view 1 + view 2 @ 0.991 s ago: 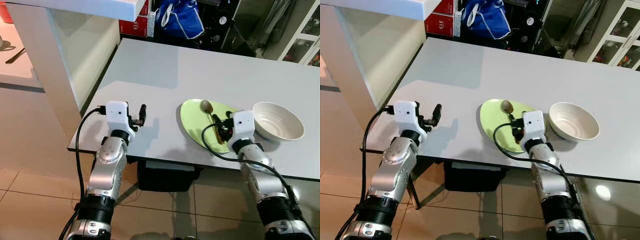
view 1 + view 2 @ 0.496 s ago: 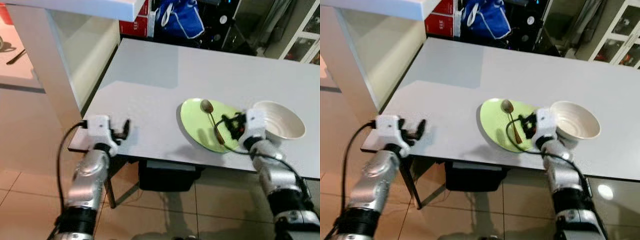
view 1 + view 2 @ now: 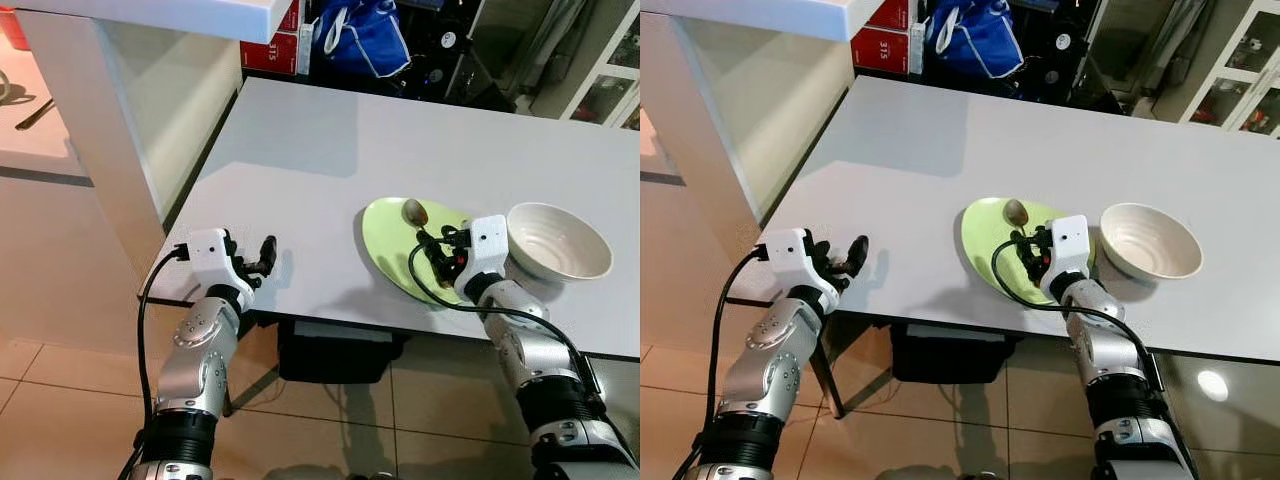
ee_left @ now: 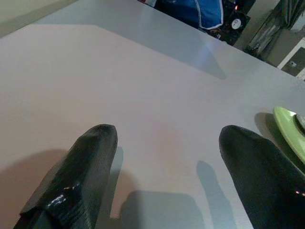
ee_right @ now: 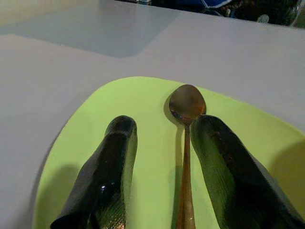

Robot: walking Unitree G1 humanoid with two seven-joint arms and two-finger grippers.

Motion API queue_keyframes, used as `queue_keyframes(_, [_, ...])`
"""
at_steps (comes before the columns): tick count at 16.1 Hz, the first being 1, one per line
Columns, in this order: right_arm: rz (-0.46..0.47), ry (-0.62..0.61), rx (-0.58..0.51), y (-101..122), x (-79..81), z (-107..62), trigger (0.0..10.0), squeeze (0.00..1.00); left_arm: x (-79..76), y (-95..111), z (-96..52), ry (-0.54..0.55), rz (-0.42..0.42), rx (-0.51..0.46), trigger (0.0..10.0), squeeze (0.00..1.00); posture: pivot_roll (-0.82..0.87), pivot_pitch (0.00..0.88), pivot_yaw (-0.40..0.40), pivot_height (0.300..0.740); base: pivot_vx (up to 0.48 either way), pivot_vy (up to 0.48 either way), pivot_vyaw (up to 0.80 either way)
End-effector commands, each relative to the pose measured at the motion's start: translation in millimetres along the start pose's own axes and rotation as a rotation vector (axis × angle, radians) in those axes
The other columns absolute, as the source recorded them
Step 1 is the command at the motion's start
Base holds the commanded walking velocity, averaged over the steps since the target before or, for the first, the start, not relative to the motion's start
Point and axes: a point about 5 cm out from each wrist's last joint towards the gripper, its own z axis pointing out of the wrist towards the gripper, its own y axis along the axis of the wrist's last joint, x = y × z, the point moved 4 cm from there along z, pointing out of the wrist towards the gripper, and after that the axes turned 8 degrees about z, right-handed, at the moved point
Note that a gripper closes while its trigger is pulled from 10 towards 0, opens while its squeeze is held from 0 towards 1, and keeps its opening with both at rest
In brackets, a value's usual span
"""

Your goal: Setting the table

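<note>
Both arms are silver metal tubes with rounded, polished joint housings, ringed lower down by ribbed black collars. Each wrist carries a boxy white plastic module with rounded corners and small dark screw points on its face. A black cable loops out from each white module and runs back along the forearm. The left hand [image 3: 266,252] and the right hand [image 3: 1033,252] each end in two long black fingers. Close up, the left fingers [image 4: 76,179] look smooth and glossy with rounded tips; the right fingers [image 5: 107,181] are glossy too, with a faint ribbed grain.
</note>
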Motion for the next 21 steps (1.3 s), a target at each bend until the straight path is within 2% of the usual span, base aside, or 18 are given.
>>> queue_keyframes(1, [0.043, -0.020, -0.012, 6, -6.1, 1.9, 10.0, 0.00, -1.8, 11, 3.0, -0.002, -0.008, -0.032, 10.0, 0.00, 0.03, 0.000, -0.064, 0.740, 0.000, 0.000, 0.00])
queue_keyframes(5, [-0.009, -0.005, -0.013, 1, 0.6, 2.1, 10.0, 0.00, 1.0, 11, 1.4, 0.007, -0.002, -0.035, 10.0, 0.00, 0.06, 0.000, -0.055, 0.740, 0.000, 0.000, 0.00])
queue_keyframes(10, [0.017, 0.006, -0.032, -2, 16.1, 9.0, 10.0, 0.00, 3.7, 15, -1.0, -0.029, 0.039, -0.030, 10.0, 0.00, 0.08, 0.000, -0.004, 0.740, 0.000, 0.000, 0.00])
queue_keyframes(13, [0.005, 0.025, -0.028, -5, 22.3, 10.9, 10.0, 0.00, 2.5, 21, 2.5, -0.040, 0.095, -0.052, 10.0, 0.00, 0.07, 0.000, -0.016, 0.740, 0.000, 0.000, 0.00])
queue_keyframes(16, [0.000, 0.026, -0.028, -5, 23.6, 11.8, 10.0, 0.00, 1.3, 22, 3.9, -0.040, 0.135, -0.054, 10.0, 0.00, 0.07, 0.000, -0.015, 0.740, 0.000, 0.000, 0.00])
queue_keyframes(18, [-0.009, 0.022, -0.030, -6, 22.4, 9.8, 10.0, 0.00, -4.8, 19, 4.2, -0.060, 0.136, -0.046, 10.0, 0.00, 0.06, 0.000, -0.008, 0.740, 0.000, 0.000, 0.00])
queue_keyframes(21, [-0.052, 0.001, -0.054, -4, 17.9, 4.1, 10.0, 0.00, -14.5, 13, 6.8, -0.110, 0.133, -0.026, 10.0, 0.00, -0.02, 0.000, 0.076, 0.740, 0.000, 0.000, 0.00])
